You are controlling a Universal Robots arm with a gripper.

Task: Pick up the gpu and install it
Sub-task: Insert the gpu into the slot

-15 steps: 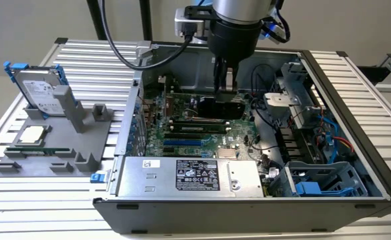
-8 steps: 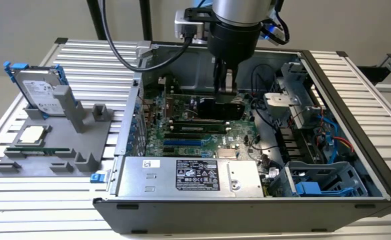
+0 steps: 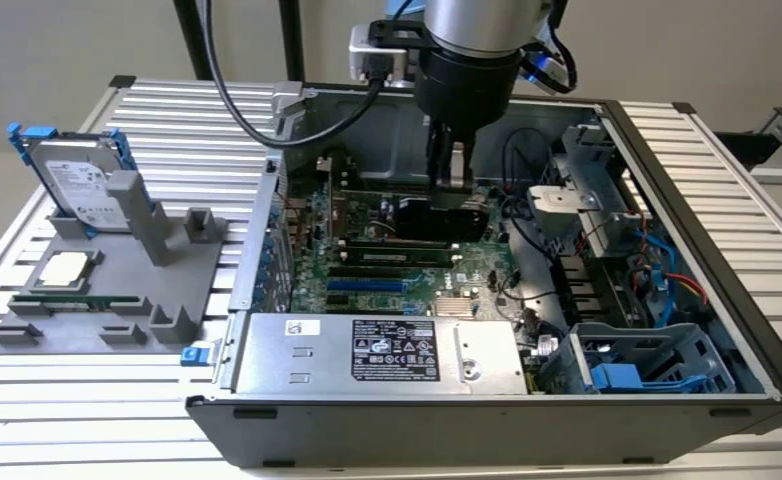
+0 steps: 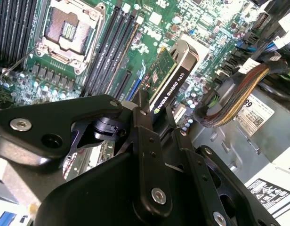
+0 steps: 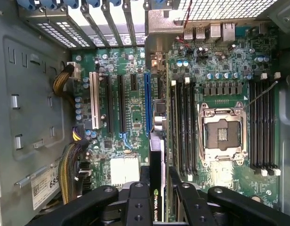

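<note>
Your gripper is clamped on the gpu | card hangs edge-down inside the computer case | motherboard at six o'clock beneath it.

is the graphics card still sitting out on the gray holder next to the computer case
No, the gpu is clamped in the pincer above the motherboard inside the case, as the second wrist view shows.
</note>
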